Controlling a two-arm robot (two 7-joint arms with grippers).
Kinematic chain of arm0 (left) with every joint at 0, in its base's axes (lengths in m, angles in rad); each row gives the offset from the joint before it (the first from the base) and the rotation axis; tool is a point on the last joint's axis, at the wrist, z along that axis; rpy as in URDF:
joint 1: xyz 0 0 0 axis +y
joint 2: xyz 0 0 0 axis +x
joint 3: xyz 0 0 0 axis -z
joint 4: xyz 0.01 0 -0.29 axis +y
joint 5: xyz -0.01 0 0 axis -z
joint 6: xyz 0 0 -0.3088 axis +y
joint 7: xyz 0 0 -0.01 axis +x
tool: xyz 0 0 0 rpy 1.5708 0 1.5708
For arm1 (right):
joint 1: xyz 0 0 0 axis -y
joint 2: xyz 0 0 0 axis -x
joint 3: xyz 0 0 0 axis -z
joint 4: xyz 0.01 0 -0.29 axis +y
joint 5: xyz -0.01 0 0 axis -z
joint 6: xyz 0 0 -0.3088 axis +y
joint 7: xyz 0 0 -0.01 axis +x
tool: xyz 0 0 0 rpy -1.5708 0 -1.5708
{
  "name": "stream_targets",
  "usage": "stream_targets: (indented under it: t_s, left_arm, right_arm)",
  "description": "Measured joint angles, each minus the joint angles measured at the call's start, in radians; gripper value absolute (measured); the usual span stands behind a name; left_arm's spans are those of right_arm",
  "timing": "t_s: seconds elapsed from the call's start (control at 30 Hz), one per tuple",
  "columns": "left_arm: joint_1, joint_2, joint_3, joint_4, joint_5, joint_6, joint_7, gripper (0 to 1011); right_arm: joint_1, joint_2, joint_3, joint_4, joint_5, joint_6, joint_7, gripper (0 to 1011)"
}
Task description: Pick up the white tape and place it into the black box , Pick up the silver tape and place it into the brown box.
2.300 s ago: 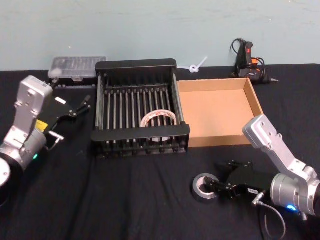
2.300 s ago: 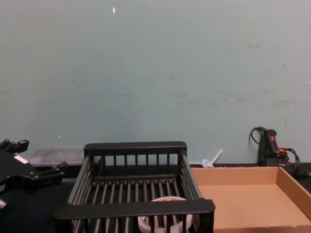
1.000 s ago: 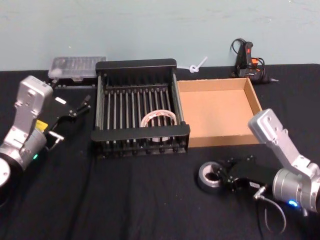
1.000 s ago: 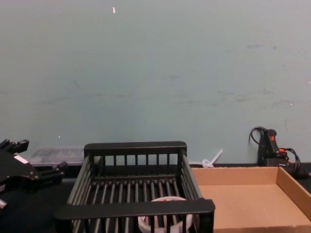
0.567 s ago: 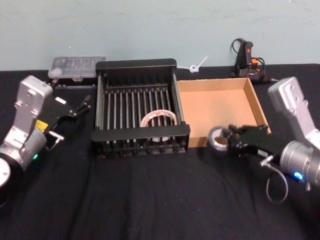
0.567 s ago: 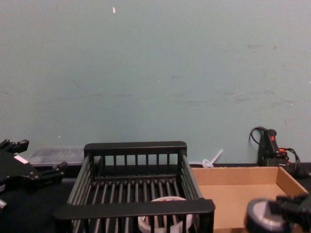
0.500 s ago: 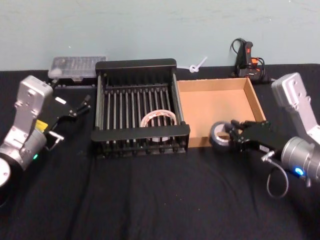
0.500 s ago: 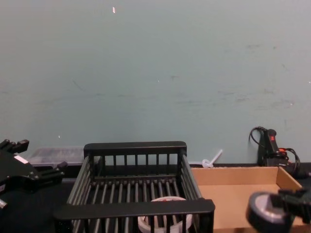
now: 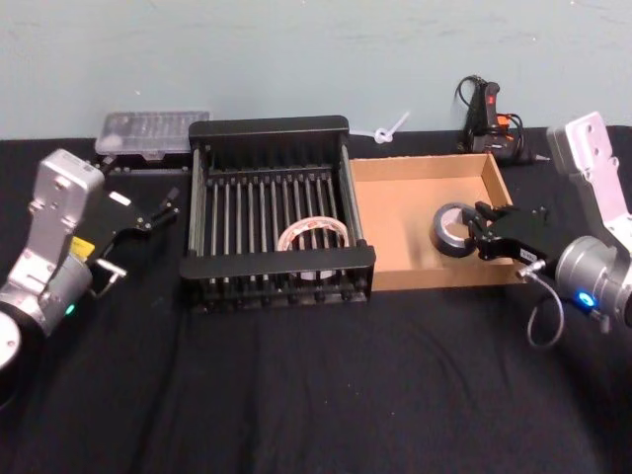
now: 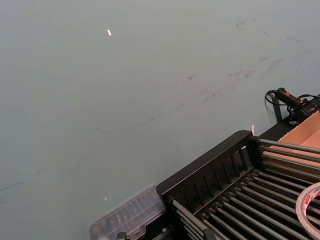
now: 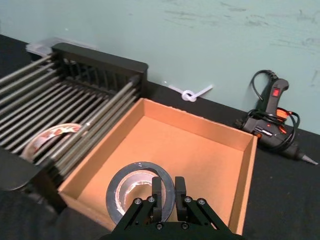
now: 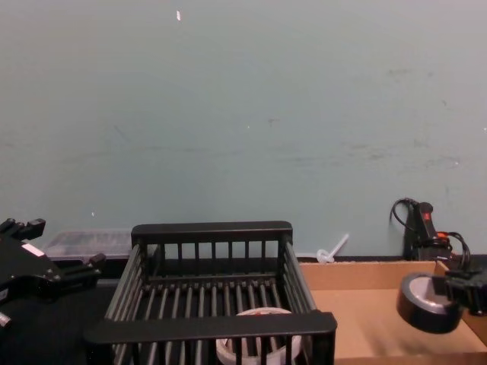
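The silver tape (image 9: 451, 229) hangs over the right half of the brown box (image 9: 404, 219), with my right gripper (image 9: 478, 233) shut on its wall. The right wrist view shows the fingers (image 11: 157, 189) pinching the silver tape (image 11: 131, 188) at its rim, above the brown box (image 11: 175, 145) floor. From the chest, the silver tape (image 12: 426, 303) floats above the brown box (image 12: 365, 319). The white tape (image 9: 314, 235) lies inside the black box (image 9: 269, 126), at its front right. My left gripper (image 9: 170, 201) stays parked left of the crate, open and holding nothing.
A glue gun (image 9: 489, 123) with its cord lies behind the brown box. A clear plastic case (image 9: 153, 130) sits behind the crate's left corner, and a small white tie (image 9: 388, 129) lies at the wall. Black cloth covers the table front.
My right gripper lifted the silver tape off the front of the table and carried it back and to the right, over the brown box. The left arm has not moved.
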Motion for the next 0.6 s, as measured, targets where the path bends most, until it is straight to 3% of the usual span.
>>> stream_targets:
  t_s: [0.37, 0.6]
  left_arm:
    - [0.0, 0.0, 0.0, 0.0, 0.0, 0.0, 0.0, 1001]
    - [0.0, 0.0, 0.0, 0.0, 0.0, 0.0, 0.0, 1001]
  right_arm:
    - [0.076, -0.054, -0.015, 0.106, -0.063, 0.012, -0.023, 158]
    - [0.103, -0.079, -0.011, 0.154, -0.076, 0.019, -0.023, 158]
